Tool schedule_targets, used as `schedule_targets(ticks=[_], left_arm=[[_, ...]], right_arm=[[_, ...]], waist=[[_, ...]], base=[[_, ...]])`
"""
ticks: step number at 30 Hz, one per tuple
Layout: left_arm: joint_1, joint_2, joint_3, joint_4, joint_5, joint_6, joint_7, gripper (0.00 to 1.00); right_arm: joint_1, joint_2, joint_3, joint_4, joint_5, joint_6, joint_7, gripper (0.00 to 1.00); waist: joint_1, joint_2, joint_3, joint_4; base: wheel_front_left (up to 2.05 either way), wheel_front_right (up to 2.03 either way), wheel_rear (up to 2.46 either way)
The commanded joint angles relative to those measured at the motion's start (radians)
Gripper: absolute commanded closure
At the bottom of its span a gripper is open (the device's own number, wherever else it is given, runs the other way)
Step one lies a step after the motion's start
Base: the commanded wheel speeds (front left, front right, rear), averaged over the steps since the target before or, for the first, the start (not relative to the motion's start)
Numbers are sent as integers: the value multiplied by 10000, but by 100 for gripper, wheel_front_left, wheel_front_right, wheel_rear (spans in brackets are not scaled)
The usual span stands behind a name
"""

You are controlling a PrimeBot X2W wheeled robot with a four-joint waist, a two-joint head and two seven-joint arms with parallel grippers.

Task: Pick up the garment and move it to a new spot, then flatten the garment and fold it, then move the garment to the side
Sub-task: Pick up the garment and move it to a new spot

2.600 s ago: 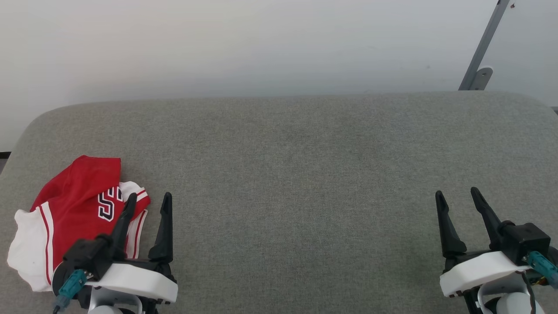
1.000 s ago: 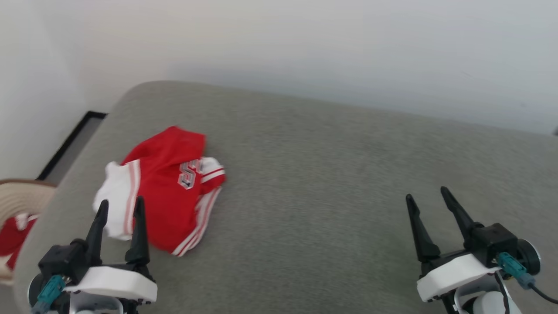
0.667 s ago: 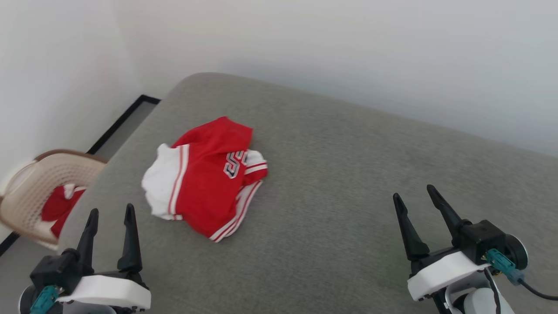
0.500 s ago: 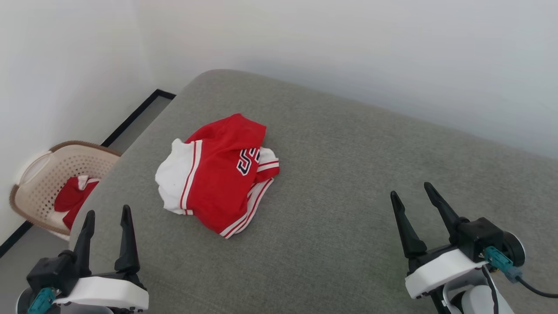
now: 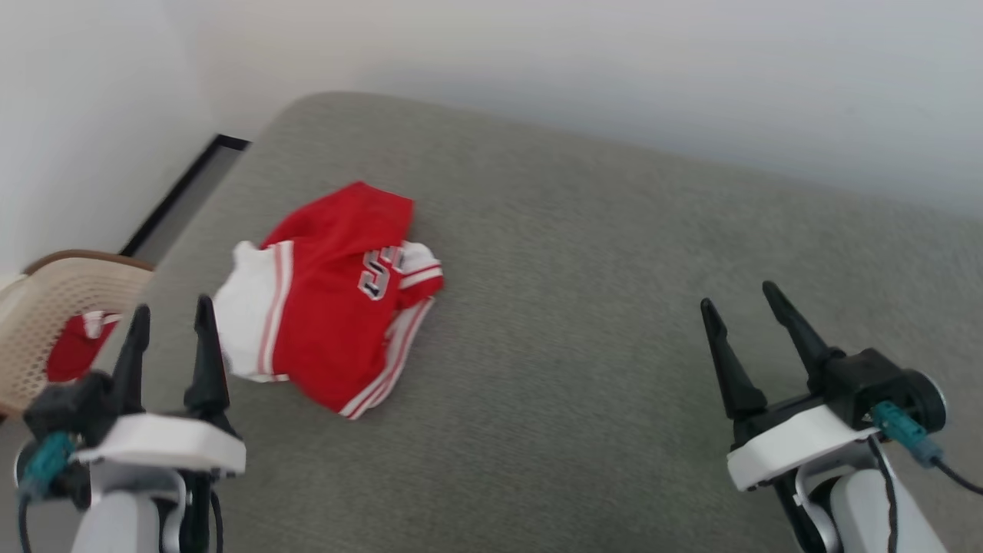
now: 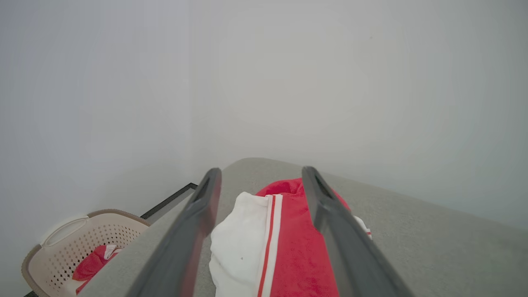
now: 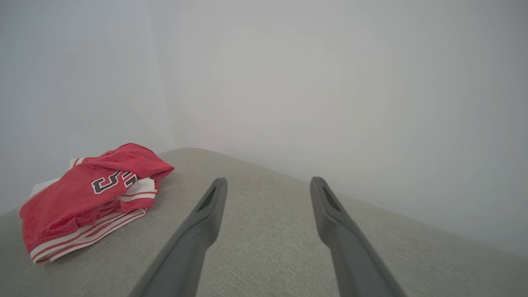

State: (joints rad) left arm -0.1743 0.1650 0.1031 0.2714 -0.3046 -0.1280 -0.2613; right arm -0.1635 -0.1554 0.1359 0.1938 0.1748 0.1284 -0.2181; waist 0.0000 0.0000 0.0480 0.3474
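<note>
A red soft-fabric sports shirt with white sleeve ends, red-and-white striped trim and black, white-outlined lettering (image 5: 330,307) lies crumpled on a broad grey woven-fabric pad (image 5: 599,253), towards the pad's far left corner. It rests in a loose heap, folded over itself, and nothing holds it.

The left gripper (image 5: 171,303) hovers over the pad's near left edge with its two dark fingers spread apart and nothing between them. In the left wrist view the white sleeve end sits framed between those fingers, a little beyond their tips. The right gripper (image 5: 736,293) hangs over the pad's near right side, well apart from the shirt, its fingers likewise released and empty.

The shirt looks light and limp. It should sag and drape once lifted, and it is neither fragile nor likely to slip from a firm pinch. Because the layers overlap, a deep bite may catch several at once. The white sleeve end with its striped trim, at the heap's edge nearest the pad's left side, seems the easiest hold. The raised red fold on the far side would also serve.

Counted: one shirt on the pad, two grippers with two fingers each, and one beige perforated plastic basket (image 5: 84,263) on the floor off the pad's left edge, holding one further red-and-white cloth (image 5: 71,352).
</note>
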Motion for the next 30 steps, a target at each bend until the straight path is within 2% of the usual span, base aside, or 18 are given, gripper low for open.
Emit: schedule_targets(ticks=[1,11,17,21,30], left_arm=[[-262,49,-62,122,-84,-32,-57,0],[-2605,1188,-967,3038,-1191,-33,75,0],[-3872,1668,-1659,5026,-1987,-24,1127,0],[-4637,1767,-1989,6527,-2303,-24,2107,0],[-5521,1320,-2461,9257,-2580,-1,4071,0]], right_arm=[[-103,-34,-18,-59,-43,45,45,0],[-579,-220,-445,-541,-216,44,188,0],[-869,-173,-558,-713,-297,44,203,0],[-1064,-171,-505,-701,-318,44,177,0],[-1295,-145,-380,-584,-365,44,135,0]], waist=[[0,0,392,-414],[0,0,1895,-1628],[0,0,2744,-2071],[0,0,3101,-2278],[0,0,3339,-2495]], base=[[0,0,0],[0,0,0],[0,0,0],[0,0,0],[0,0,0]])
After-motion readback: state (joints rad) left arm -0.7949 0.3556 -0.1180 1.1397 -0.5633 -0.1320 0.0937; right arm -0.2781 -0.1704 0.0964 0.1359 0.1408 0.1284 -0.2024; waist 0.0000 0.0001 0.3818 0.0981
